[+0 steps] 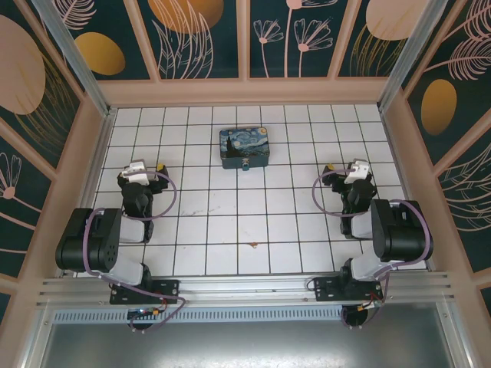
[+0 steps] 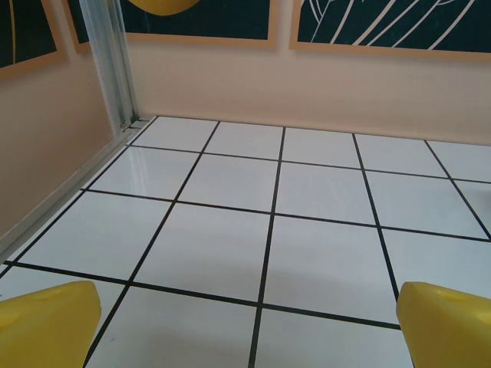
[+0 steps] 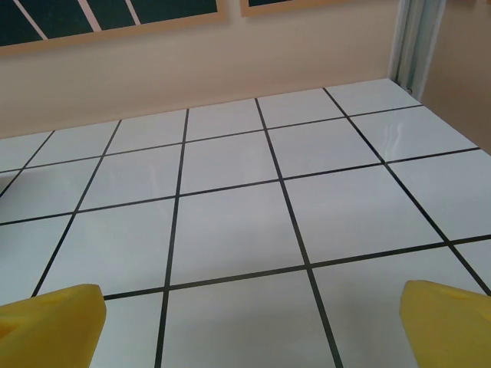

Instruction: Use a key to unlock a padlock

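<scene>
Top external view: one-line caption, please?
Left tool and right tool open, either side of a painted box with a small padlock at its near edge.

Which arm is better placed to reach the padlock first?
Neither clearly. The padlock hangs at the front of the box, midway between the arms. The left gripper and the right gripper are both open, about equally far from it. Either would probably do.

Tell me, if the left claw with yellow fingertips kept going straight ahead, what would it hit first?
Probably the beige back wall, since the left gripper seems tilted only slightly down and the tiles ahead look bare. If it runs more steeply down, the white tiled floor comes first.
</scene>
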You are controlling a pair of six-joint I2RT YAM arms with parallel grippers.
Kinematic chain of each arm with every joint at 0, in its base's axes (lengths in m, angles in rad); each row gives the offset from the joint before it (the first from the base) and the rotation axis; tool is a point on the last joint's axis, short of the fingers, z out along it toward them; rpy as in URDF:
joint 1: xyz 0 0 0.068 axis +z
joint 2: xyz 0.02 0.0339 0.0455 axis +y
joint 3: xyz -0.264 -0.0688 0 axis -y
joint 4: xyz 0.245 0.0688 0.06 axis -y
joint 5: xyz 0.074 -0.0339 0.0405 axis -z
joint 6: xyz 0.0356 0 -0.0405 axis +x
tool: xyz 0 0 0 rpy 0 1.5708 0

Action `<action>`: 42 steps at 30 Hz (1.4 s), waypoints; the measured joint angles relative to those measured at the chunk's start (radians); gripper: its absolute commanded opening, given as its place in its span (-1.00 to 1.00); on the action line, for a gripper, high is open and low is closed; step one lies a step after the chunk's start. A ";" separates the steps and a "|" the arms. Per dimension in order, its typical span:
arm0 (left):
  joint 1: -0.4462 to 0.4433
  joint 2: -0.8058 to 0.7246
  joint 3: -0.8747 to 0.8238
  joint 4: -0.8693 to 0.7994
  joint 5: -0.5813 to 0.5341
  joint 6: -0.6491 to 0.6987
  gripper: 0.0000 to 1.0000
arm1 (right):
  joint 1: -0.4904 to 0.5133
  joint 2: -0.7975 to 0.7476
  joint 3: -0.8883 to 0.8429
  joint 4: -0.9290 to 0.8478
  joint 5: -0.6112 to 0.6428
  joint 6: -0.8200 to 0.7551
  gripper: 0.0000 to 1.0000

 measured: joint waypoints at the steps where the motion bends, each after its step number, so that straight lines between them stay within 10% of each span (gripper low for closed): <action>1: 0.000 0.000 0.000 0.000 0.000 0.000 0.97 | -0.001 0.000 0.000 0.000 -0.003 0.000 0.98; 42: 0.000 -0.012 0.005 -0.024 0.000 0.000 0.98 | -0.003 -0.013 0.019 -0.061 -0.024 0.001 0.97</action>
